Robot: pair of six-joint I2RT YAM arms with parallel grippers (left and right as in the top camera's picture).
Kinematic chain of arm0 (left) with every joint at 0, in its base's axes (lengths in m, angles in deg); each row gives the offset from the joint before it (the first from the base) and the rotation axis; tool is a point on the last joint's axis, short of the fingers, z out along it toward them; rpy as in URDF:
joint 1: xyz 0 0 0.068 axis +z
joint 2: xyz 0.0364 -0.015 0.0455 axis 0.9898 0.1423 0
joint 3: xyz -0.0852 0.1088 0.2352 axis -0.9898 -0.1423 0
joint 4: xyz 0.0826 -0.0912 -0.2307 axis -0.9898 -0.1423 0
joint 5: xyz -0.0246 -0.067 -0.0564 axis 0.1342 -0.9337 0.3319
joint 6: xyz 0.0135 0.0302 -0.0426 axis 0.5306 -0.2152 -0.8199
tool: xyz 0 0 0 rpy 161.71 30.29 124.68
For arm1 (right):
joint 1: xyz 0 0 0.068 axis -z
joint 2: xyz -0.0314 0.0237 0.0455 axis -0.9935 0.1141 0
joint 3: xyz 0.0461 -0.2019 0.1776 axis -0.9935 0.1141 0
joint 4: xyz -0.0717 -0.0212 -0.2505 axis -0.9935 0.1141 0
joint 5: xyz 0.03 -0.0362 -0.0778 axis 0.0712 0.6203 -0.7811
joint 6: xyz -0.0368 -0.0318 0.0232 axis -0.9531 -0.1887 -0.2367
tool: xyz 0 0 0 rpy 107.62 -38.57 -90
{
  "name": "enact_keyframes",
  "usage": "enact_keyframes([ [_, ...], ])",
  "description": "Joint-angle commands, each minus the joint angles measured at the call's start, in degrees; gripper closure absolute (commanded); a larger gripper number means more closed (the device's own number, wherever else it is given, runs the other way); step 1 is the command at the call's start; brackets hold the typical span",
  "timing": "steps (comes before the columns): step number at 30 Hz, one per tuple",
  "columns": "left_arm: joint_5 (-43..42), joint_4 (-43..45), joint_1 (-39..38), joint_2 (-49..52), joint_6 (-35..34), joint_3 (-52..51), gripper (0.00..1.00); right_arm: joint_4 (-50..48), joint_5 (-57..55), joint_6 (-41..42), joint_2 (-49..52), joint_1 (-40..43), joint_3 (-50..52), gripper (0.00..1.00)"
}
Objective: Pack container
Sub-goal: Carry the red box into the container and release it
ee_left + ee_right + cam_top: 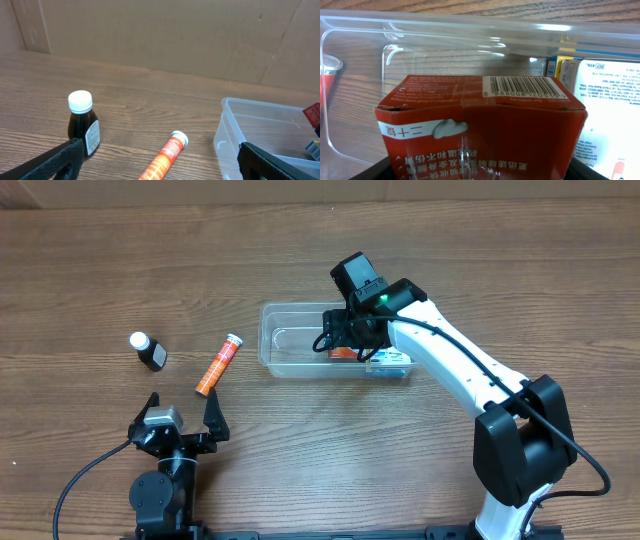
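Container (268, 330): clear plastic tub, middle of the wooden table (100, 260), slightly right of centre, long side running left to right. Left half of the tub is bare. Right half holds a white and blue box (600, 110) against the right end wall, with a red box (480, 125) just left of it.

Right gripper (352, 340) reaches down into the tub from the right. Red box fills the right wrist view, barcode face up, white Chinese print on the front. Dark fingers (375, 167) show at both lower corners of the red box, so the jaws are closed on it, spread wide to its width. Cannot tell if the red box touches the tub floor.

Left gripper (181, 400) sits at the near edge on the left side, pointing to the far side, fingers spread fully with nothing between them, well apart from everything.

Dark bottle (148, 350) with a white cap stands upright to the left of the tub, well apart from it. Orange tube (218, 364) lies flat between the bottle and the tub, angled, white cap end toward far right, touching neither.
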Motion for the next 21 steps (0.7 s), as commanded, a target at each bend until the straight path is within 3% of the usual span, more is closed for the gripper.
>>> enact_keyframes([
  [1, 0.0, 0.0, 0.3, -0.5, 1.1, -0.2, 0.00, -0.1, 0.1, 0.2, 0.1, -0.3, 0.2, 0.26],
  [15, 0.0, 0.0, 0.3, -0.5, 1.0, -0.2, 0.00, 0.3, -1.0, -0.2, 0.1, -0.3, 0.2, 0.26],
  [19, 0.0, 0.0, 0.3, -0.5, 1.0, -0.2, 0.00, -0.6, -1.0, -9.1, 0.1, -0.3, 0.2, 0.26],
  [21, 0.0, 0.0, 0.3, -0.5, 1.1, -0.2, 0.00, -0.7, -1.0, -18.5, 0.1, -0.3, 0.2, 0.26],
])
